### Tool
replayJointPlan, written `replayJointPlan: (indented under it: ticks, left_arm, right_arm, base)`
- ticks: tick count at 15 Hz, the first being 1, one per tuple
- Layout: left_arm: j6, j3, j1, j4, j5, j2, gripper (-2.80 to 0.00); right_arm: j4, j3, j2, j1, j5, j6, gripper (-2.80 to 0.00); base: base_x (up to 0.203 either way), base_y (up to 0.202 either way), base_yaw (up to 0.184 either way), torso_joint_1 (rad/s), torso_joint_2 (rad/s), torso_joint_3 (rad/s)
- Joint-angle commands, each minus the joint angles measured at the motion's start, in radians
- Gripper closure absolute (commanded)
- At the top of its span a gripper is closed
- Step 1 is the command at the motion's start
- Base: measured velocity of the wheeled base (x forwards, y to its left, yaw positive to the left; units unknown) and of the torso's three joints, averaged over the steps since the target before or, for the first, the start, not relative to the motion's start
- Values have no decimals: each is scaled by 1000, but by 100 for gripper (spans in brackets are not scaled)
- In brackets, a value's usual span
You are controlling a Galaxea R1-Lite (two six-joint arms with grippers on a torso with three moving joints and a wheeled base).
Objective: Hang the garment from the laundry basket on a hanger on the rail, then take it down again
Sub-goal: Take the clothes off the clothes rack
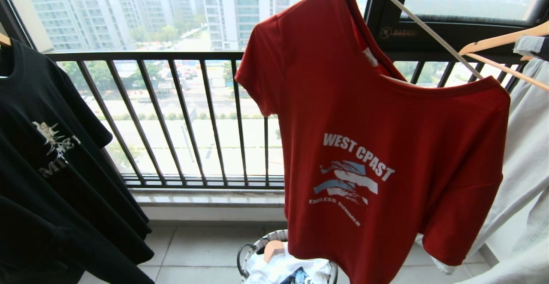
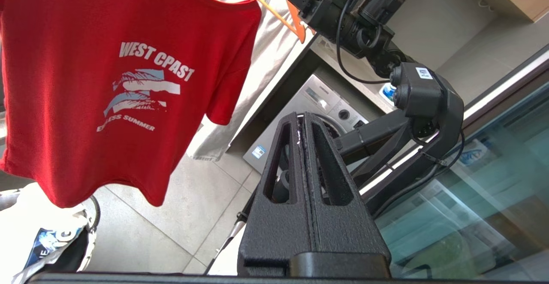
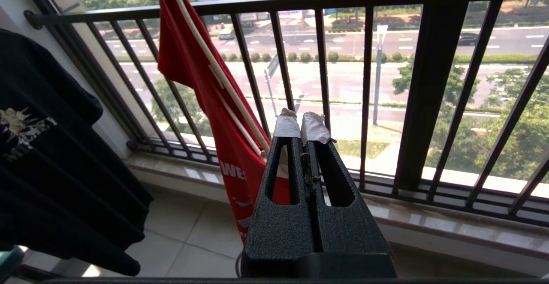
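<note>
From my head, the garment (image 1: 377, 146) hangs crooked on the hanger (image 1: 422, 26): one shoulder is threaded over a slim arm, the other arm juts bare from the collar, so the shirt sags sideways above the laundry basket (image 1: 257, 249). I count three hung garments here: the black T-shirt (image 1: 55, 168), the red one and a pale garment (image 1: 525, 155) under one wooden hanger (image 1: 502, 46). From my left wrist, my left gripper (image 2: 303, 123) is pressed shut on nothing, well clear of the shirt, with my right arm (image 2: 411, 99) raised beyond. From my right wrist, my right gripper (image 3: 301, 125) is closed, empty I think, just beside the hanger's rod.
</note>
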Motion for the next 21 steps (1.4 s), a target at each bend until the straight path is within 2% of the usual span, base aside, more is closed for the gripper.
replayJointPlan:
  ticks: [1,2,4,5,7,8,9,12,14,15,19,20,21]
  left_arm:
    - [-6,13,-15,-7,2,8,0]
    - [-6,24,-37,-8,14,8,0]
    - [7,50,-79,-8,30,6,0]
    - [18,60,-102,-8,31,7,0]
    - [24,84,-171,-8,31,9,0]
    - [26,97,-205,-8,31,9,0]
    - [26,112,-235,-8,31,5,0]
    - [38,128,-252,-8,31,-8,0]
    - [57,138,-251,-8,31,-17,0]
    - [75,144,-251,-8,31,-19,0]
    - [114,162,-252,-8,31,-14,0]
    - [122,163,-253,-8,31,-11,0]
    - [129,165,-253,-8,31,-7,0]
  right_arm:
    - [1,1,6,-36,-34,-1,0]
    - [18,2,-5,-76,-59,-1,0]
    - [82,1,-87,-105,-150,-15,0]
    - [120,4,-141,-118,-228,-48,0]
    - [172,29,-251,-173,-446,-101,0]
    - [183,59,-314,-202,-511,-120,0]
    - [189,104,-387,-232,-545,-144,0]
    - [197,285,-604,-338,-578,-215,0]
    - [197,442,-735,-363,-537,-253,0]
    - [197,524,-805,-368,-475,-268,0]
    - [194,847,-1016,-380,-103,-304,0]
    - [183,919,-1041,-381,-26,-308,0]
    - [154,983,-1051,-382,13,-311,0]
  base:
    - [0,0,0,0,0,0]
    - [0,0,0,0,0,0]
    - [0,0,0,0,0,0]
    - [0,0,0,0,0,0]
    - [0,0,0,0,0,0]
    - [0,0,0,0,0,0]
    - [0,0,0,0,0,0]
    - [0,0,0,0,0,0]
    - [0,0,0,0,0,0]
    - [0,0,0,0,0,0]
    - [0,0,0,0,0,0]
    - [0,0,0,0,0,0]
    - [0,0,0,0,0,0]
